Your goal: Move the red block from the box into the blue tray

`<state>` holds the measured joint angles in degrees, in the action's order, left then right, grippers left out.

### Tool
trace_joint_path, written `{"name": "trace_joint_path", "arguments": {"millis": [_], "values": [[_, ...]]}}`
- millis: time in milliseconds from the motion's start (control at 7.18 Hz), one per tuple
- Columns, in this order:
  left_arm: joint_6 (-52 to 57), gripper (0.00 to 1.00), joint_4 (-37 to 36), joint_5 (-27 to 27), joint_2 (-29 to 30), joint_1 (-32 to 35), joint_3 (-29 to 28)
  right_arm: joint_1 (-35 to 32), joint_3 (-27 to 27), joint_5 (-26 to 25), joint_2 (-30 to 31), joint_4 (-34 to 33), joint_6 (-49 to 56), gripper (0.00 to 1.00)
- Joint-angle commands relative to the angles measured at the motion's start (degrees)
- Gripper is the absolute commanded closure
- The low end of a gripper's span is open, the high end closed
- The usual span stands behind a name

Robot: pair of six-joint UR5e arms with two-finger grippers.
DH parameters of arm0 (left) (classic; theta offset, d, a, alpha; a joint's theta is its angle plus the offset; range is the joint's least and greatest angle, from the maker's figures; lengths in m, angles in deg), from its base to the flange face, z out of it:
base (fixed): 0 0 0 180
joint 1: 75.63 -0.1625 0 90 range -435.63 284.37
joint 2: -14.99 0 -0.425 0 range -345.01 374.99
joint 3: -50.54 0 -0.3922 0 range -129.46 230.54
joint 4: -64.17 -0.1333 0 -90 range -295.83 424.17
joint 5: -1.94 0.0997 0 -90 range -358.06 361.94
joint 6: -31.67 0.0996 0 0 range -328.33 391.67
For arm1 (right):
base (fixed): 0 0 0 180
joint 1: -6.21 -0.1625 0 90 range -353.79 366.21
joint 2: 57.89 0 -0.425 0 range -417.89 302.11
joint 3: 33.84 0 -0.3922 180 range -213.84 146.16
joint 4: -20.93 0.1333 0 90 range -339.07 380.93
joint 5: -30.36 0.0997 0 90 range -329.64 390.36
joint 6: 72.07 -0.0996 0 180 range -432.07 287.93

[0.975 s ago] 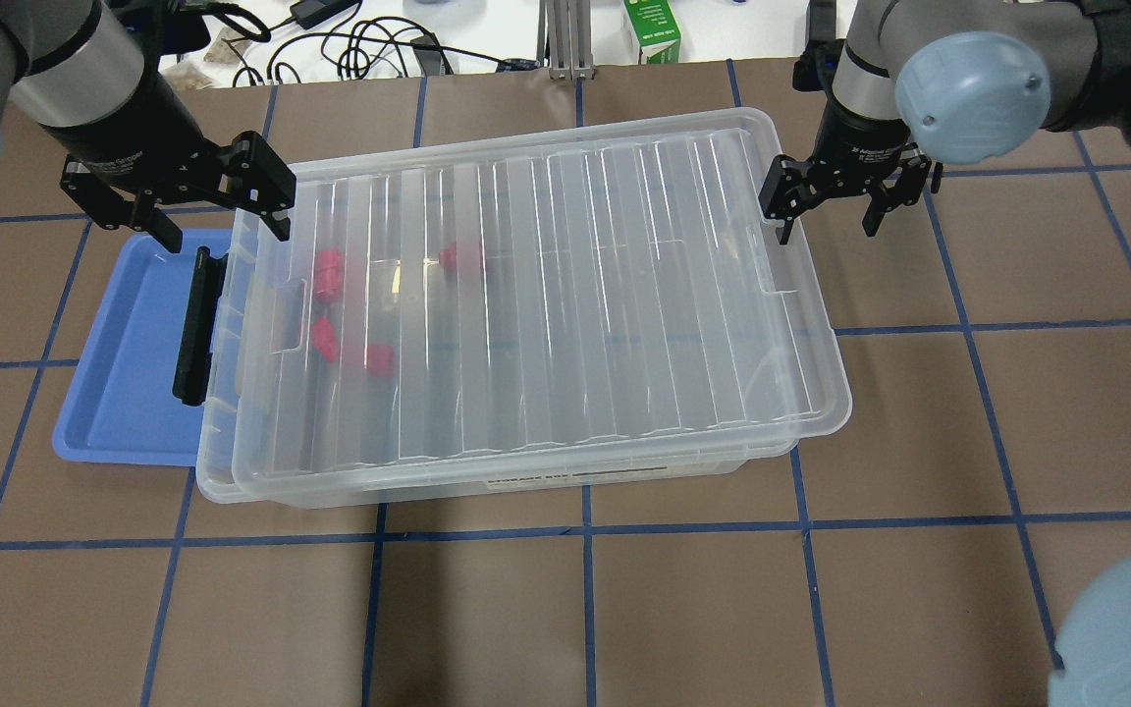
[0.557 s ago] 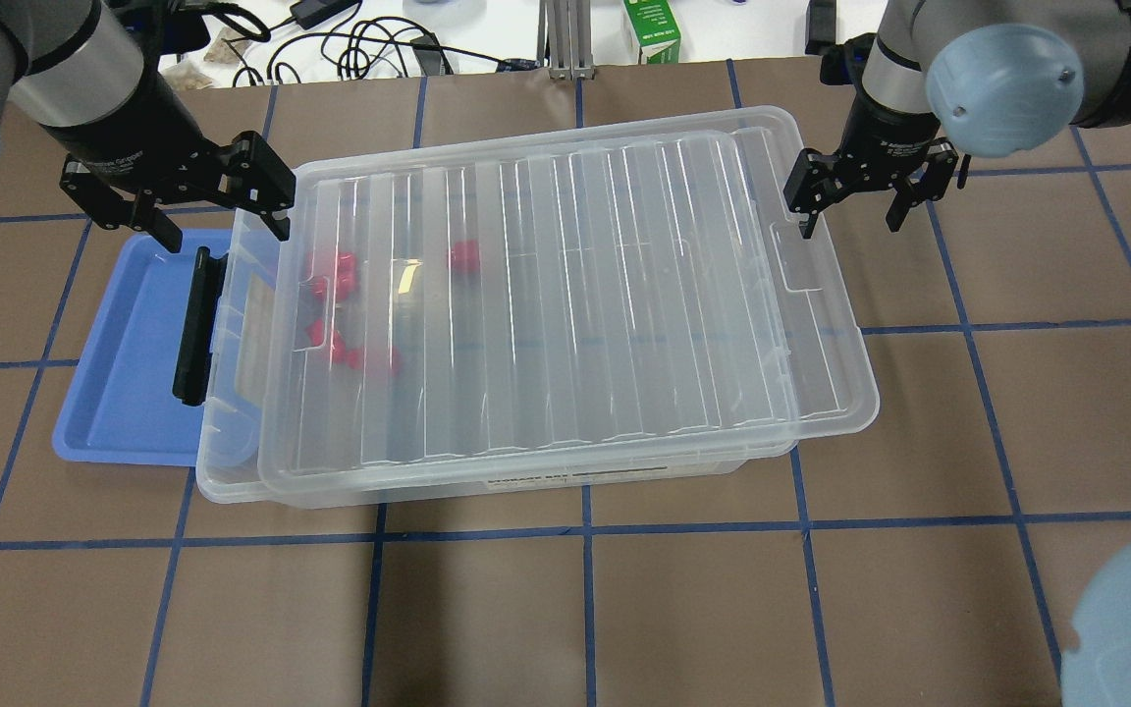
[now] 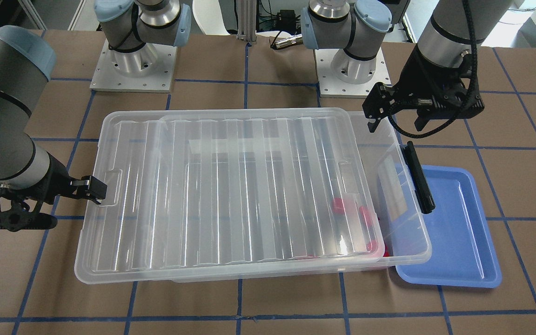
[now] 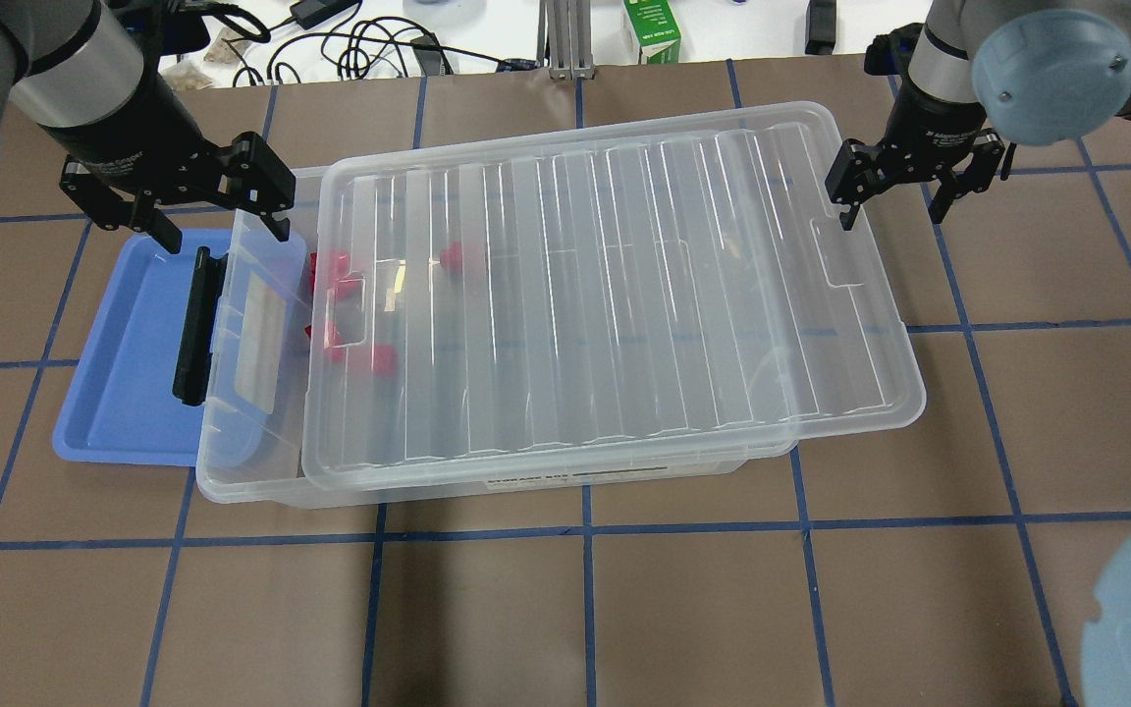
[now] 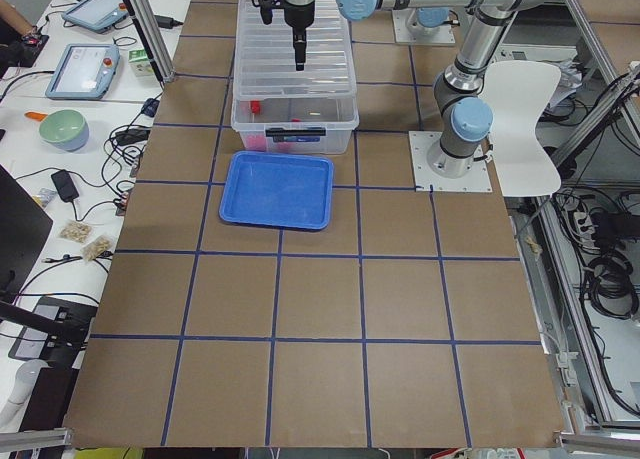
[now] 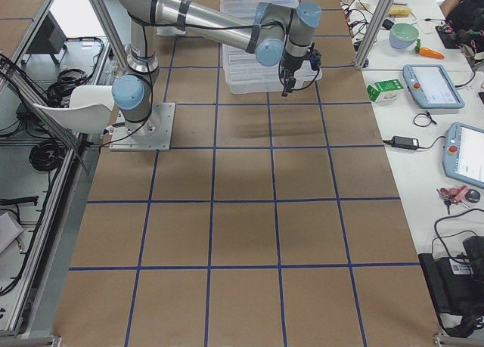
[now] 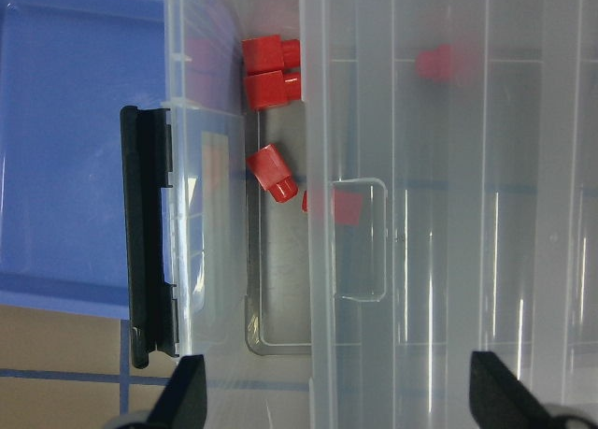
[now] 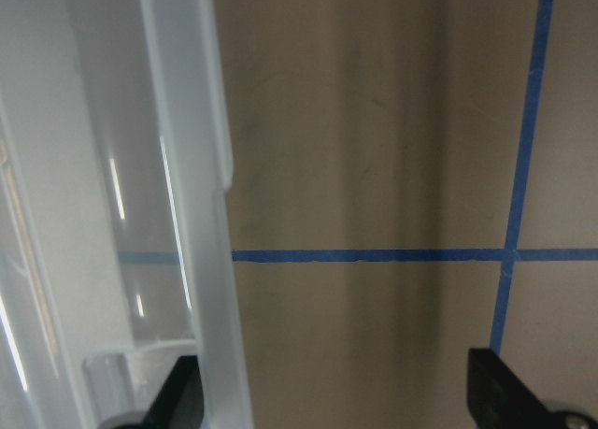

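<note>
The box (image 4: 242,462) is a clear bin whose ribbed lid (image 4: 605,295) lies shifted to the right, leaving its left end uncovered. Several red blocks (image 4: 330,265) lie inside near that end, and they show sharply in the left wrist view (image 7: 271,172). The blue tray (image 4: 124,353) lies partly under the box's left end, by the black latch (image 4: 194,324). My left gripper (image 4: 229,239) is open and empty above the latch end. My right gripper (image 4: 891,218) is open, with one finger (image 4: 845,211) at the lid's right rim (image 8: 210,261).
A green carton (image 4: 652,29) and cables (image 4: 369,49) lie beyond the table's far edge. Both robot bases (image 3: 133,65) stand on the near side of the box. Brown table with blue tape lines (image 4: 585,535) lies in front of the box.
My right gripper has moved right and the lid has slid right with it, uncovering the box's left end and some red blocks. My left gripper has not moved.
</note>
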<state>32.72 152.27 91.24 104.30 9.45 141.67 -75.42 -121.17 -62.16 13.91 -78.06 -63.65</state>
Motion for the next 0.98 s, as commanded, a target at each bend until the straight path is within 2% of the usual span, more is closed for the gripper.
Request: {"name": "trace_joint_path", "arguments": {"millis": [0,836], "values": [[0.0,0.00,0.0,0.0,0.1,0.0,0.0,2.4,0.1,-0.3,0.1,0.1,2.5,0.00],[-0.3,0.00,0.1,0.1,0.1,0.1,0.1,6.8,0.5,-1.8,0.4,0.2,9.3,0.00]]}}
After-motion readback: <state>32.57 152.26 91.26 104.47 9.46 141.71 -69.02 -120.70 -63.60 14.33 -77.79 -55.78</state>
